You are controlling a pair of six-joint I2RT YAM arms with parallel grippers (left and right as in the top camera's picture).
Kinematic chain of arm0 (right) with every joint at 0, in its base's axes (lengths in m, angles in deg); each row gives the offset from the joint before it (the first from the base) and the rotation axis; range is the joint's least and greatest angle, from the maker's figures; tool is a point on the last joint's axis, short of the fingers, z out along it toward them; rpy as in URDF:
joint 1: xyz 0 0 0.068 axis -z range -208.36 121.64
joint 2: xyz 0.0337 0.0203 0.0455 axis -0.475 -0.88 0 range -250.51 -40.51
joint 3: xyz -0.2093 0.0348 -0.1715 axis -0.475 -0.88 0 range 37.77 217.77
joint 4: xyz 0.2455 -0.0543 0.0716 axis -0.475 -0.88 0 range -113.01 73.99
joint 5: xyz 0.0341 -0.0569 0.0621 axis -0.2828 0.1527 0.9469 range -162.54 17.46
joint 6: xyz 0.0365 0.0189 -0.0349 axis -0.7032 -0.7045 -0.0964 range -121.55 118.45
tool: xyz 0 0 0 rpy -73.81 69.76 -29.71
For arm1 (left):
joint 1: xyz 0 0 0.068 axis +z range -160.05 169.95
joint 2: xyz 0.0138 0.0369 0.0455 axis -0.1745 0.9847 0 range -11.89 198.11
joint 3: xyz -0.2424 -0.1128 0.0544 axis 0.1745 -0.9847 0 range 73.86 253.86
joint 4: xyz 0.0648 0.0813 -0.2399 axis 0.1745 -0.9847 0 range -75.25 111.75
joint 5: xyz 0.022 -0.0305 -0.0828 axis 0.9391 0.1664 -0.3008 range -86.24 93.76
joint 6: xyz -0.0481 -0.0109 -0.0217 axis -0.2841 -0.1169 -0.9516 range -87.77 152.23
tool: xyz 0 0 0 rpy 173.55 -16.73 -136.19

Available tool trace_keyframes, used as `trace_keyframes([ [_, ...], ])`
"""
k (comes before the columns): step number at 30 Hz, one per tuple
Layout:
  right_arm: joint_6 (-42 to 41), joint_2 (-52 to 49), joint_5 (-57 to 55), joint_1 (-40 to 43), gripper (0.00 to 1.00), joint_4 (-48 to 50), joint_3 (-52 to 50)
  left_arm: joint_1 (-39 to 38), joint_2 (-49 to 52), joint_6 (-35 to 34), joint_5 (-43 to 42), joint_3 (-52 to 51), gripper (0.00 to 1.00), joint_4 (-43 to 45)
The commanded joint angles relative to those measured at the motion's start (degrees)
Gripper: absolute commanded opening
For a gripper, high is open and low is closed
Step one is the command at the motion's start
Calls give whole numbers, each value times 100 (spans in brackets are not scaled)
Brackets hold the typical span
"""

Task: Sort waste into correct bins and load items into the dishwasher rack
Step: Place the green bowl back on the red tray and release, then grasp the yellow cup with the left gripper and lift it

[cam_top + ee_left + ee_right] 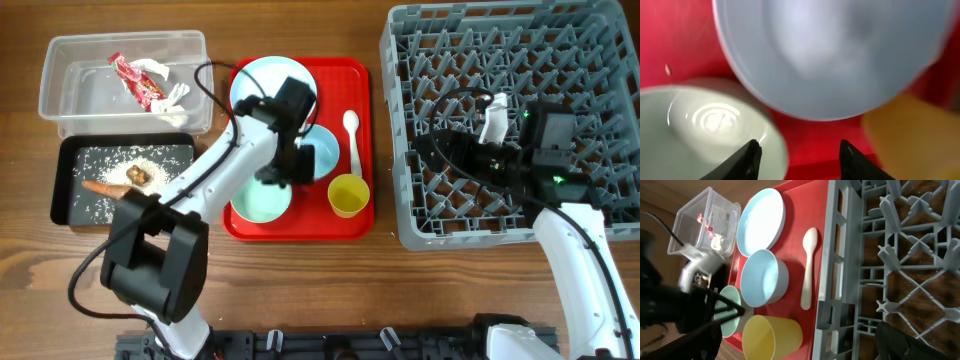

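My left gripper (283, 168) (800, 147) hangs open over the red tray (350, 75), with its jaws either side of the mint bowl's (258, 200) (705, 125) rim and nothing gripped. A blue bowl (830, 50), the yellow cup (348, 195), the white spoon (352, 140) and the pale blue plate (262, 82) share that tray. My right gripper (487, 140) stands open and empty above the grey dishwasher rack (520, 60); both of its fingers (895, 340) show. The wrapper (140, 82) lies in the clear tub (80, 80). Rice (130, 157), a carrot piece (100, 187) and a brown lump (137, 175) lie in the black tray (70, 180).
The rack's near wall (835, 280) stands right beside the red tray's edge. Cables loop from both arms over the tray and the rack. One rice grain (668, 70) lies on the red tray. Bare wooden table runs along the front.
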Motion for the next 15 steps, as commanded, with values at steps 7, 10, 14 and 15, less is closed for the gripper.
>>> trace_keyframes([
  [7,-20,-98,-79,-20,100,17,79,-236,-186,1425,-1453,422,56,-7],
  [10,-24,-118,-76,-20,100,20,79,-450,-151,1670,-1434,195,56,24],
  [14,-24,-127,-76,-20,100,15,79,-673,-116,1659,-1060,-197,46,328],
  [15,-22,-127,-76,-20,100,13,79,-691,-116,1657,-1001,-256,41,402],
])
